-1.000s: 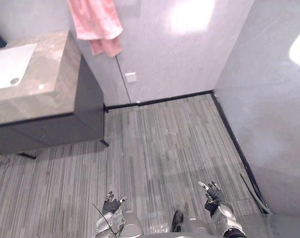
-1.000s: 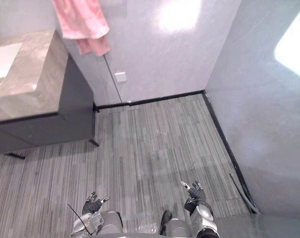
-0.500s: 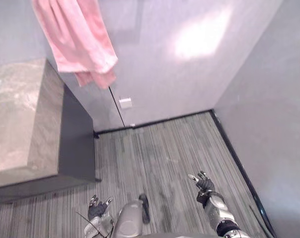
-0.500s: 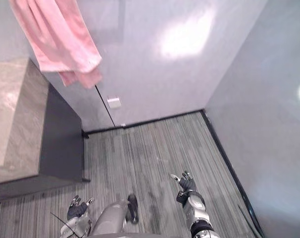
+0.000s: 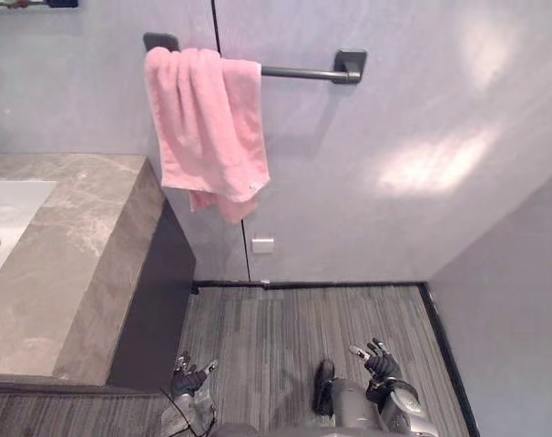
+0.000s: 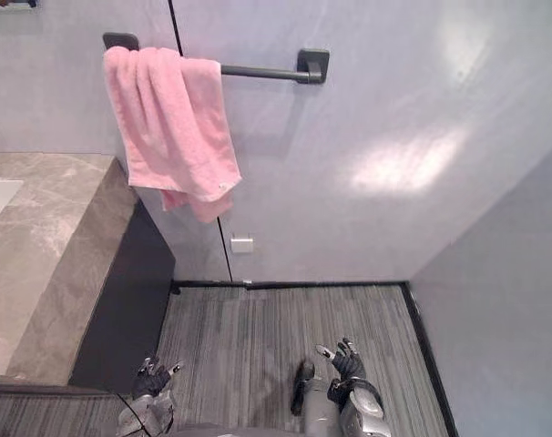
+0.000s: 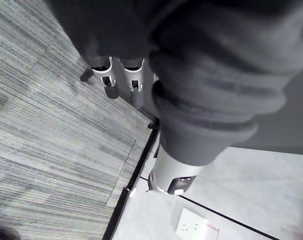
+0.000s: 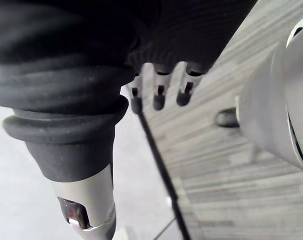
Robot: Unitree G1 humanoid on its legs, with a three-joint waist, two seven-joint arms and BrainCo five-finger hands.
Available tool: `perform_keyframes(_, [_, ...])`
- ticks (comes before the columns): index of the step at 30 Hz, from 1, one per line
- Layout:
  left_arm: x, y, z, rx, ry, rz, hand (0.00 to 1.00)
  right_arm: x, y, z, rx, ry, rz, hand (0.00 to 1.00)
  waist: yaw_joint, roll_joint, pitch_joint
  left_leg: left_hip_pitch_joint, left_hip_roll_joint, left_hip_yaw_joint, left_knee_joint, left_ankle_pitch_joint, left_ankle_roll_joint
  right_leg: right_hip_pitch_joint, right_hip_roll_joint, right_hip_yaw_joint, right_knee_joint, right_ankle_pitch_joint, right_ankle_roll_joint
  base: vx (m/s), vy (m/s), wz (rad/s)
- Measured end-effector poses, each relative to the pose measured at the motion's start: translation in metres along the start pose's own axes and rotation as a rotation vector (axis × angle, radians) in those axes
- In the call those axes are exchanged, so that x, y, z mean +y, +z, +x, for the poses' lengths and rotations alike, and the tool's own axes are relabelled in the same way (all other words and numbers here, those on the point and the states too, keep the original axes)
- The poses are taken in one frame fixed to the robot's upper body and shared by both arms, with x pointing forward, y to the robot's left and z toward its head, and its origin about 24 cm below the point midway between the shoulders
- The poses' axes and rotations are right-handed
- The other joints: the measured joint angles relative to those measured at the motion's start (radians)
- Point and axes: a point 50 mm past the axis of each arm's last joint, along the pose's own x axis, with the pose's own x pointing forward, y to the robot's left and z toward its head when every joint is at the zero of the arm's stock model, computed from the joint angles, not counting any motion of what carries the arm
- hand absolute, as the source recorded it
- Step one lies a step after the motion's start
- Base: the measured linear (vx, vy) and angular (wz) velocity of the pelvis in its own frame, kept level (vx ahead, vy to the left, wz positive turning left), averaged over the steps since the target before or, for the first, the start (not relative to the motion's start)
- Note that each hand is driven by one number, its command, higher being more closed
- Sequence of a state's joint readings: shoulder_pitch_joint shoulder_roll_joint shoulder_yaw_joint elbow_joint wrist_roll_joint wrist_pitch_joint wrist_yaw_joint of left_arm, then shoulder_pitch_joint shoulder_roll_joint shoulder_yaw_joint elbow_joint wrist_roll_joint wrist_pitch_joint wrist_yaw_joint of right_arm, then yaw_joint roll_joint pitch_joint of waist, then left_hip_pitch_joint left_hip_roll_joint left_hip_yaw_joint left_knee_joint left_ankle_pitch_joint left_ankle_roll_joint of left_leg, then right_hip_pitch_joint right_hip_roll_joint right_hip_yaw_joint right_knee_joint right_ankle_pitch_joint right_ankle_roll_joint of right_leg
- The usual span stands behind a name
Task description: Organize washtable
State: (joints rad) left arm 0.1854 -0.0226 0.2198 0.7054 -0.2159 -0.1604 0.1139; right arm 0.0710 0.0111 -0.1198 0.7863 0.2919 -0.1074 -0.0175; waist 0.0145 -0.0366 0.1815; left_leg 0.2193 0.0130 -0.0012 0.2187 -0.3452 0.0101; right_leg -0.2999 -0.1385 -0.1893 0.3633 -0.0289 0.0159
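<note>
Left hand (image 5: 190,377) hangs low over the striped floor (image 5: 276,319), just off the worktop's near right corner, with its fingers (image 7: 104,76) straight and apart and nothing in them. Beside it the grey marbled worktop (image 5: 66,264) runs back to the wall, and a white sink (image 5: 3,214) is set into it toward its left edge. Past the worktop's back right corner a pink towel (image 5: 208,123) is draped over the left end of a dark rail (image 5: 299,72) fixed to the wall. It hangs in loose, uneven folds, with one tail lower than the rest. A small white socket (image 5: 263,245) sits on the wall below the towel. Right hand (image 5: 381,366) is further right, also low above the floor and well apart from the worktop, its fingers (image 8: 159,96) loose and spread around nothing.

The towel is the clearest loose thing in sight, so it looks like what needs tidying. It should be light, soft and limp, with no shape of its own, and likely to slide off the smooth rail if pulled from one side. A pinch on the hanging lower hem or on both top corners would hold it best, and either hand would have to rise a long way to reach it
</note>
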Motion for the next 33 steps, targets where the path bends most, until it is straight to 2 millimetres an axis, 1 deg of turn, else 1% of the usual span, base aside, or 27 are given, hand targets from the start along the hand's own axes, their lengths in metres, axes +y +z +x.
perform_keyframes(1, [-0.003,-0.005,-0.003,0.013,-0.013,0.012,0.0,-0.004,0.003,-0.002,-0.022,-0.006,0.009,0.0,0.003,0.025,-0.007,-0.009,0.029,-0.019,0.092,-0.05,-0.031,0.011,0.001,-0.05,0.057,0.001,-0.01,0.5,-0.357,0.97])
perform_keyframes(2, [-0.008,-0.008,-0.005,0.021,-0.022,0.002,0.0,-0.003,0.008,-0.001,-0.039,-0.003,0.017,0.0,-0.001,0.058,-0.006,-0.103,0.076,-0.002,0.305,-0.05,-0.051,0.036,0.018,-0.095,0.063,-0.039,-0.025,0.4,-0.28,0.8])
perform_keyframes(3, [-0.012,-0.008,-0.005,0.017,-0.03,-0.009,0.0,-0.002,0.011,-0.001,-0.053,-0.001,0.017,0.0,0.0,0.074,-0.005,-0.16,0.102,0.014,0.42,-0.028,-0.081,0.053,0.033,-0.112,0.048,-0.046,-0.031,0.38,-0.264,0.61])
perform_keyframes(4, [-0.013,-0.005,-0.005,0.007,-0.035,-0.013,0.0,0.004,0.019,0.0,-0.082,0.019,0.026,0.0,0.005,0.082,0.011,-0.267,0.173,0.034,0.621,0.021,-0.117,0.097,0.065,-0.132,0.013,-0.056,-0.046,0.37,-0.238,0.26])
perform_keyframes(5, [-0.007,-0.002,-0.005,-0.005,-0.009,-0.034,0.0,0.011,0.025,0.002,-0.107,0.035,0.052,0.0,0.007,0.088,0.007,-0.314,0.223,0.073,0.689,0.02,-0.117,0.143,0.083,-0.143,-0.016,-0.054,-0.056,0.37,-0.202,0.13])
perform_keyframes(6, [-0.004,-0.002,-0.006,-0.006,0.002,-0.044,0.0,0.013,0.026,0.002,-0.112,0.038,0.067,0.0,0.009,0.078,0.008,-0.317,0.24,0.096,0.677,0.019,-0.115,0.169,0.085,-0.148,-0.036,-0.054,-0.058,0.34,-0.164,0.02])
perform_keyframes(7, [-0.004,0.001,-0.006,-0.023,0.001,-0.051,0.0,0.015,0.031,0.002,-0.133,0.043,0.088,0.0,0.019,0.048,0.014,-0.317,0.254,0.123,0.582,0.014,-0.106,0.215,0.084,-0.149,-0.083,-0.051,-0.061,0.3,-0.146,-0.02])
perform_keyframes(8, [-0.005,0.004,-0.006,-0.035,-0.007,-0.051,0.0,0.015,0.035,0.002,-0.151,0.043,0.097,0.0,0.027,0.05,0.006,-0.312,0.254,0.131,0.513,0.014,-0.105,0.233,0.082,-0.146,-0.105,-0.049,-0.06,0.32,-0.137,-0.05])
perform_keyframes(9, [-0.006,0.01,-0.007,-0.064,-0.015,-0.053,0.0,0.013,0.039,0.001,-0.179,0.035,0.11,0.0,0.032,0.031,0.003,-0.312,0.257,0.137,0.375,0.018,-0.099,0.251,0.082,-0.143,-0.138,-0.044,-0.055,0.33,-0.052,-0.07])
perform_keyframes(10, [-0.005,0.017,-0.007,-0.097,-0.013,-0.06,0.0,0.014,0.047,0.002,-0.209,0.04,0.112,0.0,0.035,0.043,-0.004,-0.311,0.257,0.132,0.258,0.023,-0.107,0.271,0.082,-0.141,-0.156,-0.039,-0.052,0.27,0.018,-0.06])
perform_keyframes(11, [-0.005,0.021,-0.007,-0.113,-0.012,-0.064,0.0,0.014,0.048,0.002,-0.216,0.038,0.113,0.0,0.031,0.043,-0.004,-0.307,0.252,0.12,0.194,0.031,-0.12,0.276,0.082,-0.14,-0.162,-0.037,-0.049,0.22,0.062,-0.11])
perform_keyframes(12, [-0.005,0.027,-0.007,-0.142,-0.015,-0.069,0.0,0.011,0.048,0.002,-0.218,0.029,0.114,0.0,0.032,0.047,-0.006,-0.295,0.242,0.101,0.089,0.086,-0.121,0.283,0.084,-0.134,-0.168,-0.033,-0.042,0.21,0.143,-0.24])
perform_keyframes(13, [-0.006,0.036,-0.008,-0.179,-0.023,-0.073,0.0,0.009,0.049,0.001,-0.224,0.026,0.115,0.0,0.033,0.062,-0.015,-0.277,0.231,0.091,0.045,0.225,-0.115,0.295,0.095,-0.119,-0.185,-0.03,-0.025,0.21,0.17,-0.33])
perform_keyframes(14, [-0.005,0.042,-0.009,-0.206,-0.023,-0.071,0.0,0.009,0.046,-0.001,-0.221,0.023,0.118,0.0,0.035,0.056,-0.017,-0.267,0.229,0.091,0.035,0.235,-0.153,0.3,0.093,-0.107,-0.193,-0.03,-0.014,0.23,0.22,-0.25])
perform_keyframes(15, [-0.003,0.057,-0.012,-0.275,-0.029,-0.07,0.0,0.009,0.041,-0.005,-0.216,0.024,0.13,0.0,0.035,0.03,-0.032,-0.259,0.211,0.106,0.012,0.237,-0.147,0.301,0.073,-0.101,-0.208,-0.025,0.003,0.17,0.186,-0.11])
perform_keyframes(16, [-0.001,0.078,-0.017,-0.365,-0.043,-0.062,0.0,0.012,0.034,-0.009,-0.208,0.029,0.142,0.0,0.034,0.02,-0.038,-0.248,0.189,0.121,-0.016,0.244,-0.136,0.302,0.055,-0.092,-0.225,-0.018,0.017,0.16,0.171,-0.05])
perform_keyframes(17, [-0.001,0.088,-0.019,-0.409,-0.053,-0.056,0.0,0.013,0.032,-0.01,-0.202,0.036,0.137,0.0,0.035,0.01,-0.044,-0.238,0.178,0.129,-0.031,0.248,-0.131,0.305,0.048,-0.086,-0.233,-0.015,0.023,0.14,0.156,-0.11])
perform_keyframes(19, [0.001,0.131,-0.03,-0.59,-0.101,0.012,0.0,0.02,0.03,-0.011,-0.195,0.068,0.113,0.0,0.031,-0.005,-0.059,-0.208,0.145,0.147,-0.069,0.253,-0.122,0.324,0.03,-0.065,-0.273,0.001,0.047,0.11,0.13,-0.15])
perform_keyframes(20, [0.002,0.142,-0.034,-0.636,-0.116,0.031,0.0,0.021,0.03,-0.011,-0.194,0.077,0.108,0.0,0.03,-0.005,-0.059,-0.2,0.14,0.153,-0.079,0.254,-0.121,0.332,0.028,-0.06,-0.285,0.006,0.051,0.07,0.104,-0.18])
perform_keyframes(21, [0.005,0.166,-0.042,-0.737,-0.14,0.084,0.0,0.023,0.029,-0.01,-0.191,0.097,0.1,0.0,0.031,-0.004,-0.061,-0.192,0.129,0.163,-0.092,0.255,-0.119,0.335,0.024,-0.051,-0.303,0.017,0.056,0.04,0.075,-0.18])
perform_keyframes(23, [0.013,0.2,-0.055,-0.882,-0.156,0.19,0.0,0.023,0.025,-0.008,-0.166,0.125,0.056,0.0,0.03,-0.004,-0.075,-0.192,0.12,0.171,-0.109,0.258,-0.116,0.335,0.024,-0.041,-0.333,0.033,0.06,0.04,0.048,-0.16])
perform_keyframes(24, [0.018,0.222,-0.061,-0.961,-0.159,0.242,0.0,0.019,0.021,-0.008,-0.143,0.129,0.033,0.0,0.029,0.005,-0.08,-0.192,0.116,0.171,-0.115,0.258,-0.115,0.338,0.025,-0.04,-0.348,0.039,0.061,0.05,0.015,-0.06])
perform_keyframes(25, [0.02,0.231,-0.063,-0.994,-0.157,0.26,0.0,0.017,0.02,-0.008,-0.134,0.128,0.027,0.0,0.029,0.001,-0.085,-0.191,0.115,0.171,-0.115,0.258,-0.115,0.342,0.025,-0.041,-0.355,0.042,0.061,0.04,0.003,-0.01])
perform_keyframes(26, [0.025,0.251,-0.069,-1.065,-0.159,0.293,0.0,0.011,0.018,-0.007,-0.122,0.122,0.008,0.0,0.029,0.014,-0.086,-0.191,0.113,0.167,-0.116,0.258,-0.115,0.347,0.026,-0.041,-0.368,0.047,0.06,0.0,0.0,0.0])
perform_keyframes(27, [0.025,0.259,-0.071,-1.09,-0.161,0.308,0.0,0.008,0.018,-0.007,-0.119,0.118,0.0,0.0,0.029,0.02,-0.087,-0.192,0.113,0.167,-0.117,0.258,-0.115,0.347,0.027,-0.041,-0.37,0.048,0.059,0.0,0.0,0.0])
perform_keyframes(29, [0.023,0.283,-0.085,-1.19,-0.176,0.355,0.0,0.0,0.019,-0.006,-0.111,0.116,-0.043,0.0,0.029,0.034,-0.095,-0.192,0.114,0.163,-0.122,0.258,-0.115,0.347,0.029,-0.04,-0.377,0.05,0.058,0.0,0.0,0.0])
perform_keyframes(33, [0.015,0.301,-0.101,-1.309,-0.205,0.381,0.0,-0.008,0.018,-0.004,-0.094,0.1,-0.079,0.0,0.026,0.046,-0.109,-0.19,0.114,0.154,-0.136,0.264,-0.108,0.347,0.034,-0.038,-0.385,0.053,0.054,0.0,0.0,0.0])
